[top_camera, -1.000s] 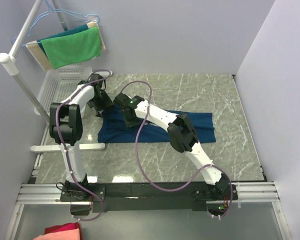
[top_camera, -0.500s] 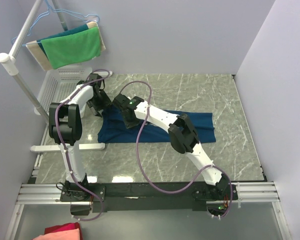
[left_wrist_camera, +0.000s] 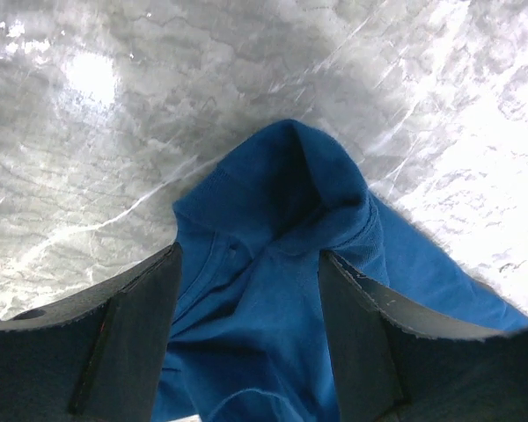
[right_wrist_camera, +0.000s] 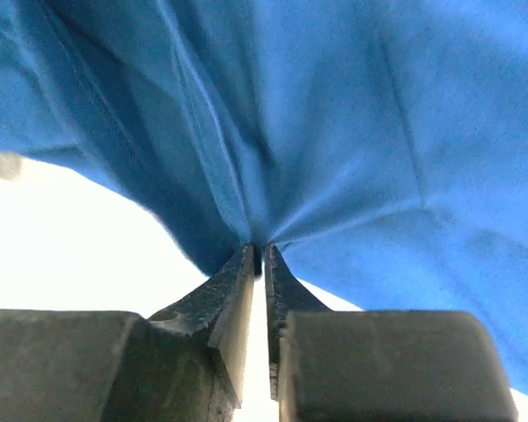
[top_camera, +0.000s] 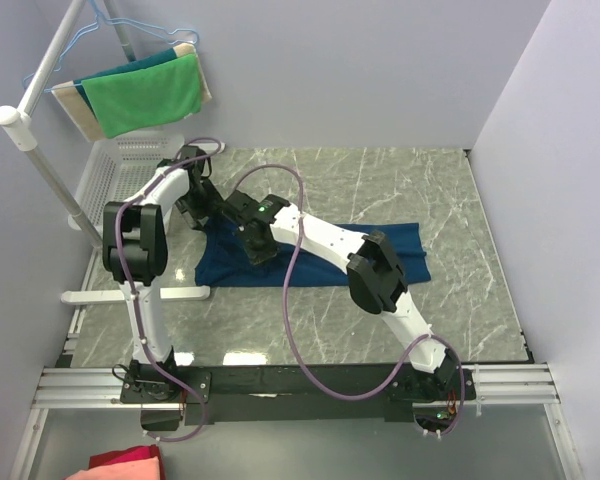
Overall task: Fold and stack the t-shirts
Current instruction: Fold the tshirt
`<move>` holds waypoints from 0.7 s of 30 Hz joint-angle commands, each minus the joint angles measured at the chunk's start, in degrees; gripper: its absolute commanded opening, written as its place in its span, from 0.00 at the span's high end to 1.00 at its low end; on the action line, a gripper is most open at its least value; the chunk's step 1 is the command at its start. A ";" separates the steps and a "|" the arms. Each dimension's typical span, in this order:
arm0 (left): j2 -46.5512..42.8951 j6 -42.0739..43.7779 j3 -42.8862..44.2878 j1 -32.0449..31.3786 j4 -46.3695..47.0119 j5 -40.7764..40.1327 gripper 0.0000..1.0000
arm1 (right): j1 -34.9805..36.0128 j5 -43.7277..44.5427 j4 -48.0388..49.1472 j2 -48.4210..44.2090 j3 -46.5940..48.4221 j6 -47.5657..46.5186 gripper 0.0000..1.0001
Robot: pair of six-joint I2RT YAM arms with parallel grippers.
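Note:
A navy blue t-shirt [top_camera: 325, 265] lies crumpled along the marble table, its left end bunched up. My right gripper [top_camera: 254, 244] is over that left end, shut on a pinched fold of the t-shirt [right_wrist_camera: 334, 132]; the wrist view shows the jaws [right_wrist_camera: 260, 251] closed on the cloth. My left gripper [top_camera: 204, 210] is at the shirt's far left corner. Its fingers [left_wrist_camera: 141, 308] stand wide apart, with the collar end of the t-shirt [left_wrist_camera: 282, 202] lying between them, so the left gripper [left_wrist_camera: 246, 255] is open. The chest print is hidden.
A white basket [top_camera: 130, 160] stands at the table's far left. A white rack pole [top_camera: 50, 170] carries a green towel [top_camera: 145, 95] on a hanger. A red cloth [top_camera: 125, 465] lies below the front rail [top_camera: 300, 385]. Walls close in at the back and right.
My right gripper has lifted slightly with the pinched fold, drawing the shirt a little leftward. My left gripper has edged slightly toward the shirt's corner.

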 commanded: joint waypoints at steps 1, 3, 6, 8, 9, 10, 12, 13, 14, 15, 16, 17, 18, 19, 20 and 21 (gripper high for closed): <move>1.30 -0.93 4.00 0.33 -0.39 0.01 0.31 | 0.58 -2.36 -2.23 -4.12 -2.94 -1.24 0.80; 2.18 -1.02 5.24 0.33 -0.83 0.01 0.31 | 0.58 -2.80 -2.23 -4.56 -3.82 -1.41 0.78; 3.15 -1.29 6.47 0.42 -1.18 -2.01 0.31 | 0.50 -3.59 -2.75 -4.39 -3.83 -1.32 0.78; 3.68 -1.55 7.34 0.51 -1.36 -2.45 0.31 | 0.50 -4.73 -2.49 -4.30 -4.00 -1.24 0.79; 3.94 -1.64 7.61 0.60 -1.45 -2.54 0.31 | 0.49 -6.04 -1.97 -4.30 -4.35 -1.32 0.79; 4.29 -1.72 8.05 0.68 -1.45 -2.62 0.31 | 0.58 -6.23 -1.79 -4.30 -4.36 -1.15 0.79; 4.47 -1.99 8.31 0.86 -1.71 -3.15 0.31 | 0.58 -6.05 -1.52 -4.21 -3.75 -1.15 0.80; 4.56 -2.16 8.40 1.04 -1.63 -3.33 0.32 | 0.50 -5.44 -1.61 -3.95 -3.13 -0.97 0.81; 4.64 -2.34 8.23 1.21 -1.62 -3.68 0.32 | 0.49 -4.74 -1.70 -3.95 -2.69 -0.97 0.81; 4.65 -2.51 8.14 1.39 -1.45 -3.68 0.32 | 0.41 -2.99 -1.87 -3.77 -1.64 -0.80 0.82; 4.47 -2.60 7.62 1.56 -0.23 -3.24 0.32 | 0.32 -0.71 -2.05 -3.42 -0.94 -0.19 0.82; 4.38 -2.69 7.26 1.91 0.39 -2.81 0.32 | 0.14 1.05 -2.40 -3.24 -0.41 0.51 0.82; 4.47 -2.95 7.26 2.09 0.92 -1.84 0.32 | -0.38 3.85 -2.93 -2.98 0.99 2.00 0.83; 4.82 -3.04 7.61 2.27 1.27 -1.40 0.32 | -0.99 4.92 -3.54 -2.20 2.05 3.06 0.83; 5.17 -3.04 8.13 2.44 1.45 -1.22 0.32 | -2.48 5.54 -4.59 -1.93 2.84 4.20 0.84; 5.43 -3.04 8.66 2.44 1.36 -0.96 0.32 | -3.62 5.81 -4.95 -1.84 3.72 6.56 0.83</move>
